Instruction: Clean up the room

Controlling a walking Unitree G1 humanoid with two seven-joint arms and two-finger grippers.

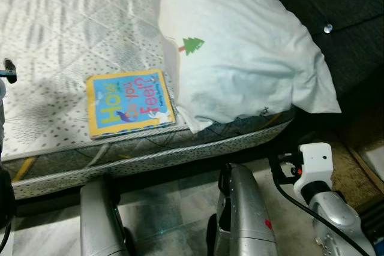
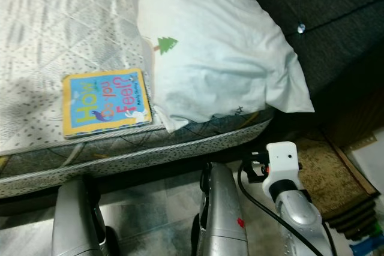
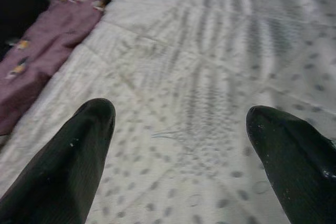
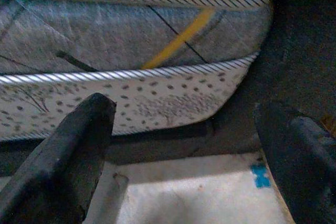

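- Head views: a board book [image 1: 129, 104] lies flat on the bed [image 1: 66, 22] near the mattress edge, its far corner just beside the white pillow [image 1: 240, 46]. It looks light, stiff and slick-faced; the free edge nearest the robot seems the best hold.
- Left wrist view: the left pincer [image 3: 178, 150] hangs over the quilted bed, fingers apart and empty, with a purple cloth [image 3: 47, 40] beyond.
- Right wrist view: the right pincer [image 4: 184, 145], low beside the mattress edge above the floor [image 4: 184, 192], fingers apart, holding nothing.

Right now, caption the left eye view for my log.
Picture book lies on the mattress beside a white pillow.
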